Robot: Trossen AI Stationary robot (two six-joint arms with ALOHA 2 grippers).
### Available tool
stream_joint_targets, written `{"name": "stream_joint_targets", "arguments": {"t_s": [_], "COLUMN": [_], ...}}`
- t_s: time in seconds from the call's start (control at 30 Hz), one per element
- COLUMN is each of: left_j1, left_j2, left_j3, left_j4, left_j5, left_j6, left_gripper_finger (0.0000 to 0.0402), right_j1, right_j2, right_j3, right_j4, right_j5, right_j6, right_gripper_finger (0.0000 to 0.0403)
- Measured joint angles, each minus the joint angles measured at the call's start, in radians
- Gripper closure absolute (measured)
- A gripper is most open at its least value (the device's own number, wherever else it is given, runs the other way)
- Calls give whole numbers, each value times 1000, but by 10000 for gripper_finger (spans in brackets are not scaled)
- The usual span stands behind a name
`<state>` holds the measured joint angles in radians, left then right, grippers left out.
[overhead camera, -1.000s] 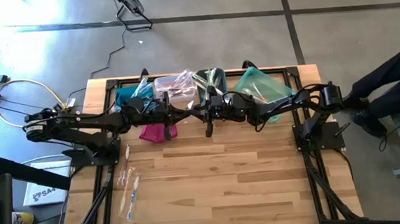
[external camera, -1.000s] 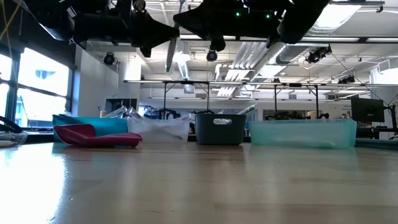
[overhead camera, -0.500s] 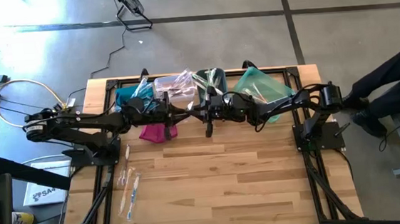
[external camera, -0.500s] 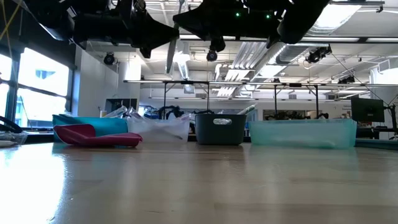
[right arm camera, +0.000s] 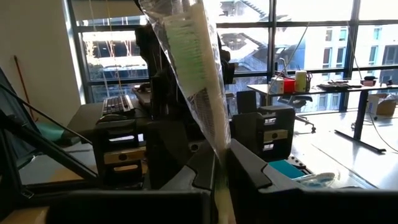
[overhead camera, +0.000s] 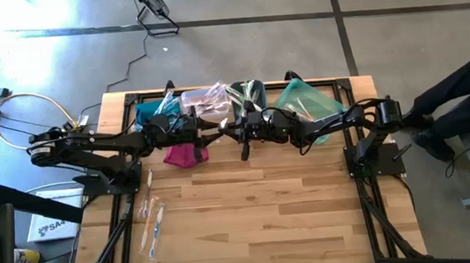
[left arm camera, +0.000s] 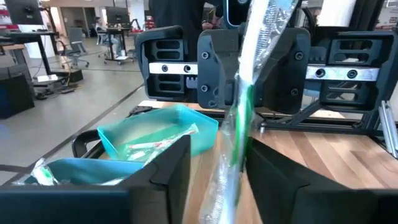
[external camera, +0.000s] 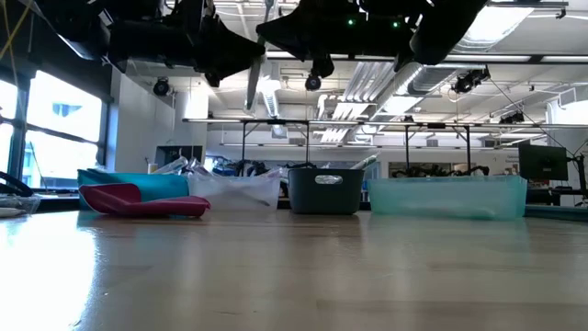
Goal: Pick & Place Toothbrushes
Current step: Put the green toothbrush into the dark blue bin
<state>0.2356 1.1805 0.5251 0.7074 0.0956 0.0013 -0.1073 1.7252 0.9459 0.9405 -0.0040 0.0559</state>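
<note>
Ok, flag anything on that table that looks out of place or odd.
Several toothbrushes lie loose on the bare wood at the table's left front, far from the bins along the back edge. A magenta pouch also lies outside the bins. Nothing looks spilled or damaged.

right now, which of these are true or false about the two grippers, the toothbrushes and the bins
1. The right gripper has its jaws shut on a green toothbrush in a clear plastic wrapper. True.
2. The left gripper squeezes that toothbrush tight. False: its jaws stand apart, with a gap on each side of the wrapper.
3. A few loose pale toothbrushes lie on the wooden table near its left edge. True.
4. The magenta pouch-like thing sits inside the teal plastic bin. False: it lies on the table just in front of the blue plastic bin.
</note>
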Motion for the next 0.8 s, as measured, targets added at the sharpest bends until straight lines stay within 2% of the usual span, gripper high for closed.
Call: {"name": "stream_joint_targets", "arguments": {"t_s": [0.23, 0.8], "left_j1": [0, 0], "left_j2": [0, 0], "left_j3": [0, 0], "left_j4": [0, -2], "left_j5": [0, 3], "left_j6": [1, -31], "left_gripper_finger": [219, 215], "right_j1": [0, -7], "right_j2": [0, 0], "right_j3": [0, 0], "right_j4": [-1, -1], "right_j5": [-1, 5], "right_j6": [1, 1], "right_gripper_finger": [389, 389]}}
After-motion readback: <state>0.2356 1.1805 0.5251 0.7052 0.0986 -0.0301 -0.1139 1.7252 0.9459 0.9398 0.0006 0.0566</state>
